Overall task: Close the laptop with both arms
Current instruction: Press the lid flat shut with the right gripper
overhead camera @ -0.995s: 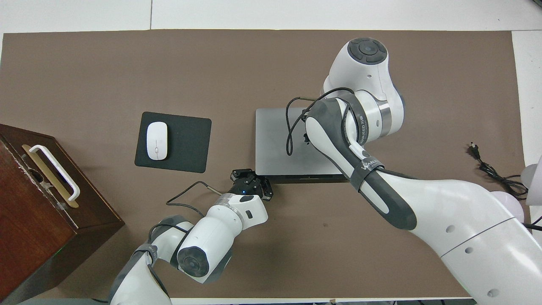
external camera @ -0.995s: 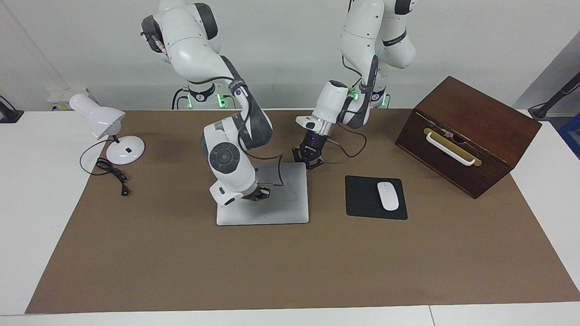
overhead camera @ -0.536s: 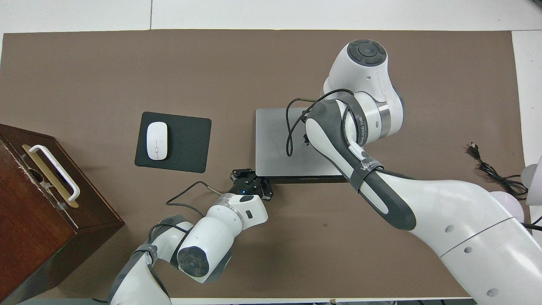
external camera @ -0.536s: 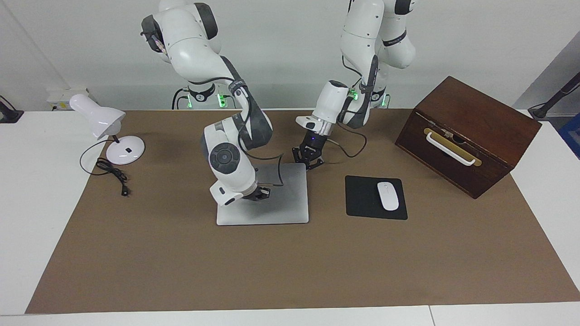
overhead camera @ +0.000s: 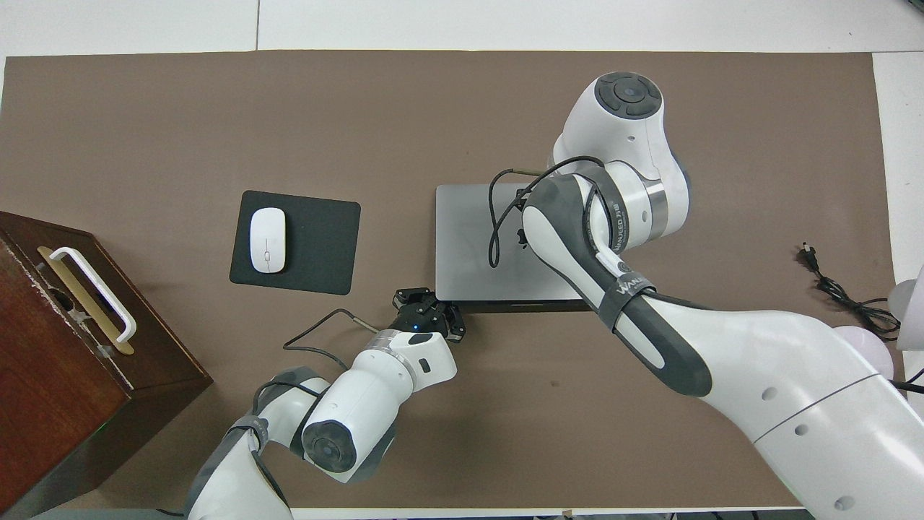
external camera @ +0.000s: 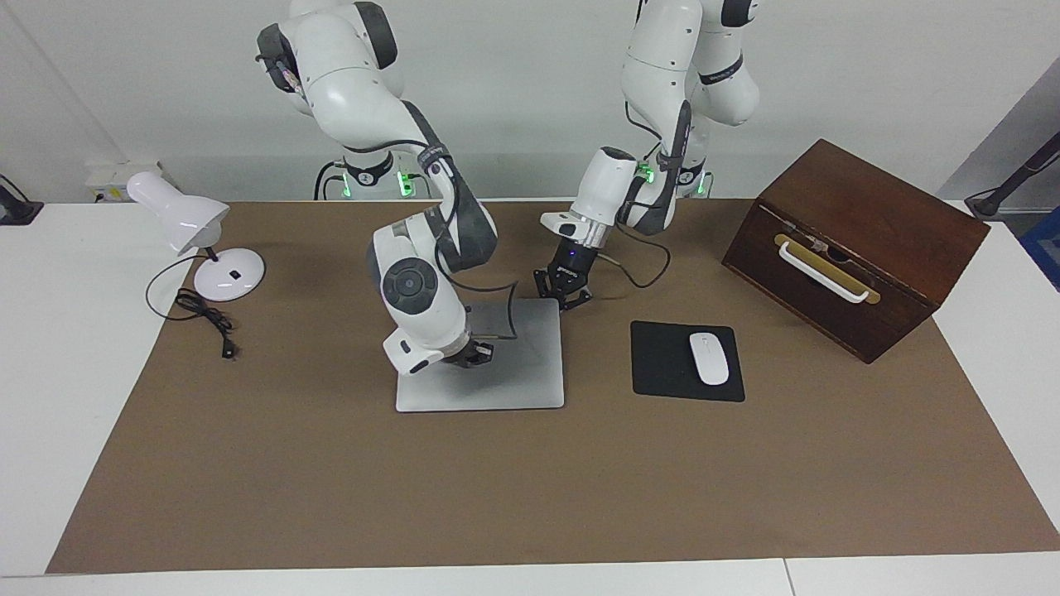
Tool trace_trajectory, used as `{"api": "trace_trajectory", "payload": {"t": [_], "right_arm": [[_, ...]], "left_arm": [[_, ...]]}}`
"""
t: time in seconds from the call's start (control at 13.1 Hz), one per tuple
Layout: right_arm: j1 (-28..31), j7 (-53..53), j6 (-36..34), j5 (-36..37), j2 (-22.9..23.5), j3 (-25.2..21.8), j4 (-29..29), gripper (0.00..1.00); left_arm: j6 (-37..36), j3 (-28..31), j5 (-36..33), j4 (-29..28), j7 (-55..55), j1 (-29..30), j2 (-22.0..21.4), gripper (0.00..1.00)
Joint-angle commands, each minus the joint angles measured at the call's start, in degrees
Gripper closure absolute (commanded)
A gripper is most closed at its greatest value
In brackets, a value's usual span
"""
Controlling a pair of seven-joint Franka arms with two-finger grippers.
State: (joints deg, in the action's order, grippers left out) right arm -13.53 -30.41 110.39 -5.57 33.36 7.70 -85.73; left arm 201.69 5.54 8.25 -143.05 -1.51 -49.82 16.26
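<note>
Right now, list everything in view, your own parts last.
laptop: one, silver-grey, lid down, mid-mat.
mouse pad: one, black, beside the laptop, toward the left arm's end.
mouse: one, white, on the pad.
wooden box: one, dark brown, white handle, left arm's end.
desk lamp: one, white, right arm's end.
mat: one, brown.
right tool: black, over the lid.
left tool: black, at the laptop's nearer corner.

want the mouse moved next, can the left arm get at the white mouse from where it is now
Probably yes. The left gripper sits at the laptop corner nearest the robots, and the white mouse lies uncovered on its black pad toward the same arm's end, with only bare brown mat between them.
</note>
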Motion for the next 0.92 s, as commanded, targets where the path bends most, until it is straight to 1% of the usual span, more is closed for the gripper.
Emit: {"api": "trace_trajectory", "payload": {"t": [0.0, 0.15, 0.31, 0.38, 0.46, 0.54, 0.61, 0.69, 0.77, 0.84], "right_arm": [[1.75, 0.88, -1.05, -1.02, -3.2, 0.91, -1.28, 1.0], [2.45, 0.44, -2.8, -1.02, -7.59, 0.57, -1.37, 1.0], [6.48, 1.31, -7.1, 0.03, -13.29, 0.39, -1.37, 1.0], [9.11, 2.79, -10.42, 0.21, -15.67, 0.39, -1.19, 1.0], [12.18, 7.51, -12.81, 0.3, -18.22, 0.39, -1.37, 1.0], [15.86, 15.13, -14.75, 0.47, -19.99, 0.3, -1.37, 1.0], [19.12, 22.68, -15.29, 1.43, -20.96, 0.3, -1.28, 0.98], [21.41, 29.2, -15.29, 2.75, -21.93, 0.3, -1.37, 0.74], [22.92, 33.44, -15.29, 3.72, -22.63, 0.3, -1.37, 0.4], [24.59, 35.4, -15.29, 3.99, -23.07, 0.3, -1.46, 0.01]], "left_arm": [[-1.21, 0.43, 1.16, -3.73, 1.42, 1.13, 0.88, 1.0], [-1.21, 0.43, 1.16, -3.47, 1.07, 1.22, 0.88, 1.0], [-1.3, 0.43, 1.16, -3.29, -0.07, 1.22, 0.88, 1.0], [-1.3, 0.35, 1.16, -3.11, -0.34, 1.65, 0.88, 1.0], [-1.48, 0.26, 1.16, -3.02, -1.21, 2.36, 0.79, 1.0], [-2.44, 0.26, 1.16, -2.85, -1.83, 2.36, 0.27, 1.0], [-4.18, 0.17, 1.16, -2.85, -2.36, 2.36, -0.78, 1.0], [-6.55, 0.26, 1.16, -2.85, -2.62, 2.45, -2.27, 1.0], [-9.79, 0.26, 1.16, -2.67, -2.8, 2.89, -3.94, 1.0], [-13.05, 0.26, 1.16, -2.32, -3.24, 3.06, -5.87, 1.0]]}}
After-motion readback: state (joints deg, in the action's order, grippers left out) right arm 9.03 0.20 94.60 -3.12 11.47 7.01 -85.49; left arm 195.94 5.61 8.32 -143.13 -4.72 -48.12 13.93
